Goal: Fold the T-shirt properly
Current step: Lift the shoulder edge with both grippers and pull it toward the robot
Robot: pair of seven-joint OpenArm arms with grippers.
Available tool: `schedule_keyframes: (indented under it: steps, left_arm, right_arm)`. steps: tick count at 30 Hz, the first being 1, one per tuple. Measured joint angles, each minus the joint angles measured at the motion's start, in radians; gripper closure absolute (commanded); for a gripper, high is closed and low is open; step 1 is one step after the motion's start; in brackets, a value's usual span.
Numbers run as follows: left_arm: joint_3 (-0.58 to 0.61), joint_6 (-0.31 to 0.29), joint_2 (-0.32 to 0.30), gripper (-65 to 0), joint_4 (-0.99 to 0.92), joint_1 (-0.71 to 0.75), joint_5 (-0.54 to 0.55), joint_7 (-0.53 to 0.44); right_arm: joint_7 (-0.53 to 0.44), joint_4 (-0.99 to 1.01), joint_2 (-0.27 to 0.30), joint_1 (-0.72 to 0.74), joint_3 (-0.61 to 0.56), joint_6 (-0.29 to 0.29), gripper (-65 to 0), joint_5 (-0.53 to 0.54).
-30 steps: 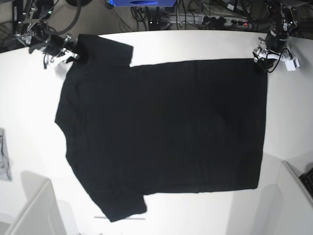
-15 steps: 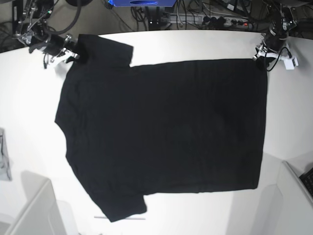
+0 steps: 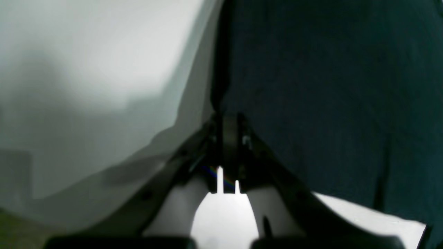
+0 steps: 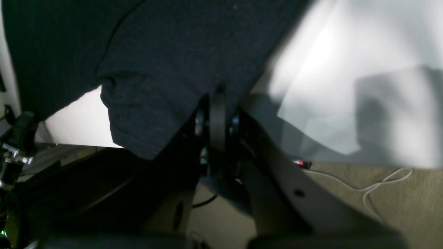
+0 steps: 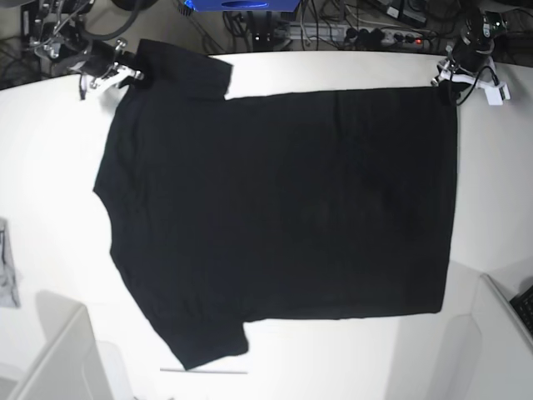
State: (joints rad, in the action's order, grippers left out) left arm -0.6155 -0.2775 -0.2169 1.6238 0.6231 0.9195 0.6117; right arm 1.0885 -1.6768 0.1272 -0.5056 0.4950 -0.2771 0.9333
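We count one T-shirt (image 5: 283, 208), two grippers, one table (image 5: 50, 217) and one small grey cloth (image 5: 7, 275) at the table's edge. The T-shirt is black and plain on the side we see, spread nearly flat over the middle of the white table, with its sleeves toward the right arm's side and its hem toward the left arm's side.

The left gripper (image 5: 450, 83) pinches the far hem corner; in the left wrist view its jaws are closed tight on the dark fabric edge (image 3: 311, 86), with white table showing beneath them. The right gripper (image 5: 133, 73) clamps the cloth at the far sleeve; the right wrist view shows its jaws closed on the fabric (image 4: 166, 69), and the sleeve hanging in a loose fold off the table beside them.

Only the base view gives us the whole garment, both arms and the grey cloth. Only the wrist views show us the jaws up close, and the right one alone shows a beige floor with a thin white cable (image 4: 363, 186) below the table's rim.
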Motion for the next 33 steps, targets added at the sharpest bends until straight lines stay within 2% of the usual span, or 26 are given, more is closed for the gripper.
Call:
schedule_keyframes:
  steps: [3, 11, 16, 29, 30, 33]
  left_arm:
    - [-0.002, -0.001, -0.005, 0.0, 0.029, 0.012, 0.001, -0.006]
    - [-0.002, 0.005, -0.006, 0.0, 0.07, 0.058, -0.004, 0.005]
    - [-0.003, 0.0, -0.005, 0.0, 0.161, 0.056, 0.001, 0.001]
    - [-0.003, 0.004, -0.002, 0.0, 0.175, 0.016, 0.001, 0.003]
    - [-0.003, 0.005, -0.002, 0.0, 0.175, 0.008, 0.0, 0.007]
    - [-0.002, 0.07, -0.003, 0.0, 0.175, -0.021, 0.002, 0.005]
  right_arm:
    - [0.01, -0.034, -0.02, -0.024, 0.042, 0.002, 0.0, -0.015]
    - [0.026, -0.102, -0.015, -0.035, 0.051, 0.007, 0.0, -0.018]
    - [0.073, -0.104, -0.018, 0.016, 0.051, 0.007, 0.0, -0.018]
    - [0.179, -0.203, -0.018, 0.113, 0.051, 0.008, 0.0, -0.021]
    - [0.182, -0.203, -0.019, 0.119, 0.051, 0.032, 0.0, -0.02]
    - [0.187, -0.202, -0.021, 0.146, 0.05, 0.091, 0.0, -0.018]
